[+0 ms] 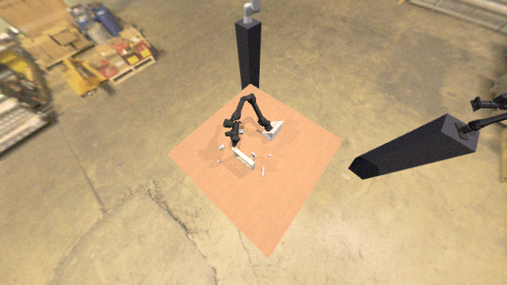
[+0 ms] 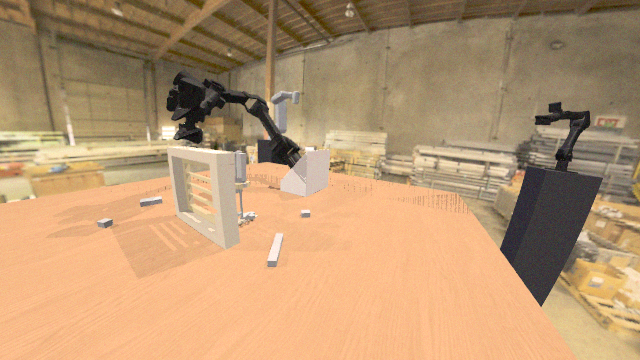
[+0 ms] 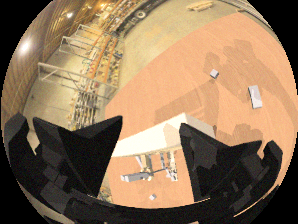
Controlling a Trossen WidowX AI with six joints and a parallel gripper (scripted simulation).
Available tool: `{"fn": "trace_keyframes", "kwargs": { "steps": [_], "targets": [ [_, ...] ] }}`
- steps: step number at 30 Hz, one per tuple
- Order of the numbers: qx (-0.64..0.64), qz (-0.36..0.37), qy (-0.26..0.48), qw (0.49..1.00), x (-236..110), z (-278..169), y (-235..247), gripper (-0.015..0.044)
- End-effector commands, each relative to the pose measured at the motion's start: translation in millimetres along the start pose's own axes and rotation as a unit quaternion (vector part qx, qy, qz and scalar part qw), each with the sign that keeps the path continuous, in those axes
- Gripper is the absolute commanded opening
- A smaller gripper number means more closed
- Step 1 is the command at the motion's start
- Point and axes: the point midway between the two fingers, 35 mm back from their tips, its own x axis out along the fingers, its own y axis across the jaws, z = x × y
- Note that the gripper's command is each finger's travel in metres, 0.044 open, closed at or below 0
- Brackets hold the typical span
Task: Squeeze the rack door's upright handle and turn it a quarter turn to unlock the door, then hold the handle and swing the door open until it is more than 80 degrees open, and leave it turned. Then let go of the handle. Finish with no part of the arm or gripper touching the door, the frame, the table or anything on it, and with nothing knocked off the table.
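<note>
Black robot arm on the wood-toned desk (image 1: 273,206) (image 2: 380,290) (image 3: 165,75), claw (image 1: 234,146) (image 2: 189,136) (image 3: 152,123) pointing down with fingers apart, above the upright cream rack frame (image 1: 242,157) (image 2: 225,200) (image 3: 150,137), which stands inward from the desk's left corner in the top view, grey handle (image 2: 240,167) beside the frame

In the wrist view, dark fingers at eight o'clock and four o'clock hide parts of the pale frame (image 3: 150,137)
</note>
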Motion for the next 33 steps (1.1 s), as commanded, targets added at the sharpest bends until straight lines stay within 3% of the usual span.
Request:
{"fn": "trace_keyframes", "kwargs": {
  "steps": [1, 18, 33],
  "targets": [
    [-0.005, -0.021, 0.041, 0.999, 10.6, -12.7, 9.1, 0.028],
    [-0.061, -0.127, 0.185, 0.973, 36.8, -70.4, 38.9, 0.028],
    [-0.15, -0.237, 0.259, 0.924, 42.6, -114.6, 57.8, 0.028]
  ]
}}
